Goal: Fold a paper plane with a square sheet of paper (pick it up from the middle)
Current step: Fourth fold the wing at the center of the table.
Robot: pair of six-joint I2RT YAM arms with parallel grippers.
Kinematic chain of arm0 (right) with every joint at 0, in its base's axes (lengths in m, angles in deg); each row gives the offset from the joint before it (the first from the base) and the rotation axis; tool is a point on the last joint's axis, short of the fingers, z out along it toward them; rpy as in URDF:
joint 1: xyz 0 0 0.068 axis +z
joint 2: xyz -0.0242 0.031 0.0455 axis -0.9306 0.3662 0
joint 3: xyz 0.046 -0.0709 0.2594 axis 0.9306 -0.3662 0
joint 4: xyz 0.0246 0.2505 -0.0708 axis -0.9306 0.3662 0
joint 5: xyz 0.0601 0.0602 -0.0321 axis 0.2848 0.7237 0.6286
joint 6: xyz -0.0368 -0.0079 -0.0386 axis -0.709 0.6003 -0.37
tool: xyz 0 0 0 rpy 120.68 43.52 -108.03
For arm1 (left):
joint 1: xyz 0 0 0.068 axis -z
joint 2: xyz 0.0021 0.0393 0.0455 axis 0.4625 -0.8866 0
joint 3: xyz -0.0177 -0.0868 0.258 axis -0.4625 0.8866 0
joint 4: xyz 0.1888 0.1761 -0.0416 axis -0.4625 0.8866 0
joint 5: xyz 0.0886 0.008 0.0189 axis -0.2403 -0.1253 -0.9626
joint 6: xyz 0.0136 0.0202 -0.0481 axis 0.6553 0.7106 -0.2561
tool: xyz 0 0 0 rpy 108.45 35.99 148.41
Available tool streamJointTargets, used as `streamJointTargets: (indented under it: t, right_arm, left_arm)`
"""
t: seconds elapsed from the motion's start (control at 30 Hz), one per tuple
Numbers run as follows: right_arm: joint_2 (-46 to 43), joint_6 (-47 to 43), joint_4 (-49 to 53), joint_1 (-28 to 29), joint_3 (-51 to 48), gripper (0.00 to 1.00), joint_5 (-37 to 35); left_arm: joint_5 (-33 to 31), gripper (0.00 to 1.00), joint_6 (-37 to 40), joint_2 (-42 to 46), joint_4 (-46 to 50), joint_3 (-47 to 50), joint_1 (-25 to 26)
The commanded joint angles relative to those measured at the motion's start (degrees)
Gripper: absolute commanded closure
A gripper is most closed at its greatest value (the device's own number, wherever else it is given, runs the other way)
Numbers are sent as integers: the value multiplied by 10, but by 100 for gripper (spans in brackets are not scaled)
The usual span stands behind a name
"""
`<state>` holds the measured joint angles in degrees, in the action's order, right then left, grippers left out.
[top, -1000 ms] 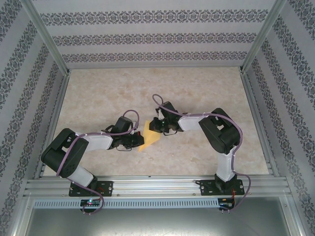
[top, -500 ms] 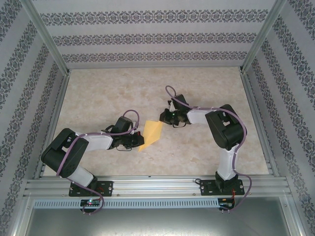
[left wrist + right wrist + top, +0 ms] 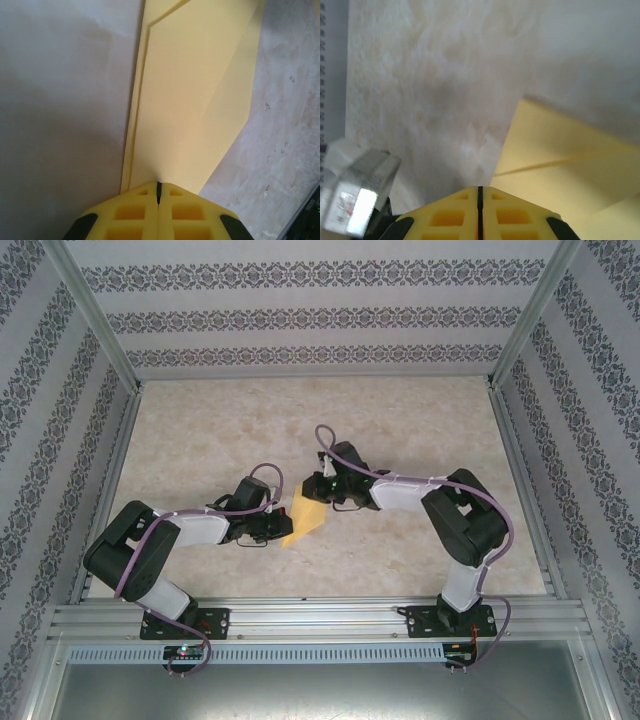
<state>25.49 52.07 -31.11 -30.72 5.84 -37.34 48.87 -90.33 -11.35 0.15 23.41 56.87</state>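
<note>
Near the middle of the pale marbled tabletop [image 3: 420, 420] lies the thin, part-folded yellow paper sheet [image 3: 306, 516], slanted from 7 o'clock up to 1 o'clock. The left gripper [image 3: 277, 530] sits at the sheet's 7 o'clock end, jaws clamped on the paper's edge. Its wrist camera shows the stacked layers running straight out from the pinch.

The right gripper [image 3: 320, 496] hangs over the sheet's 12 o'clock corner, jaws together. From its own wrist camera they meet right at the paper's border beside a raised crease. It's hard to call whether paper is nipped between them or only pressed beneath.

This reads as a creasing step, with one side anchoring and the other flattening. To do it well, the left should hold firm without tugging, so the layers stay aligned. The right should stay low and travel along the fold line away from the anchored end. Dragging sideways could skew the fold, and lifting the sheet could let the layers spring open.
</note>
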Motion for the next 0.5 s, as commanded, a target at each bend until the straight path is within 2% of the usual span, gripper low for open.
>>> streamJointTargets:
  t: [0.0, 0.27, 0.47]
  right_arm:
    - [35, 30, -36, 8, -15, 91, 1]
    - [86, 29, -18, 0, -40, 92, -18]
    - [88, 23, -23, -5, -55, 92, -11]
  left_arm:
    - [-62, 100, 18, -40, 122, 37, 6]
    - [-40, 100, 15, -25, 123, 35, 8]
    - [-18, 100, 6, 61, 164, 1, 11]
